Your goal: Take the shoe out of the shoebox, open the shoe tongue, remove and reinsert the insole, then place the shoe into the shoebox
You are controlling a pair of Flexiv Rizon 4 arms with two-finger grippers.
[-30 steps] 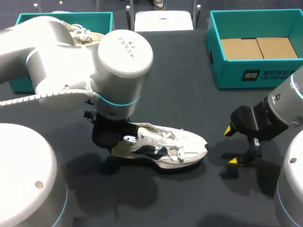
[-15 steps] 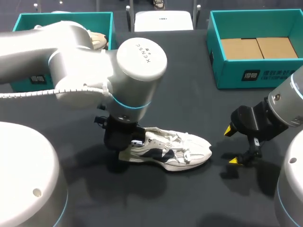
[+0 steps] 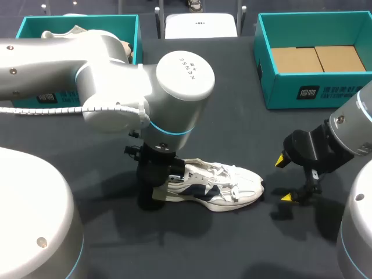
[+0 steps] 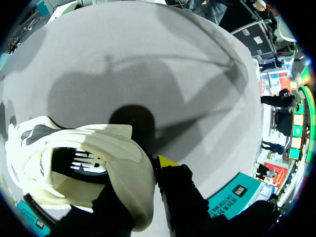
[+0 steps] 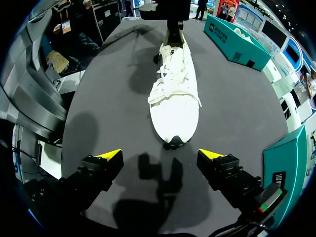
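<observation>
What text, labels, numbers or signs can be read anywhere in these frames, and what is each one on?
Nothing reads clearly enough to quote.
Right shoebox, front wall: white emblem and a row of characters, too small to read.
Left shoebox, front wall: a label, partly hidden by the arm, unreadable.
Left arm, joint cap: short lettering, upside down, too faint.
Shoe, side: an emblem, no words.

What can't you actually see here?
- Left pincer: under its own arm in the head view; one tip behind the shoe heel in the left wrist view.
- Insole: in no view; the shoe's upper blocks any look inside.
- Left shoebox contents: partly covered by left arm, head view.
</observation>
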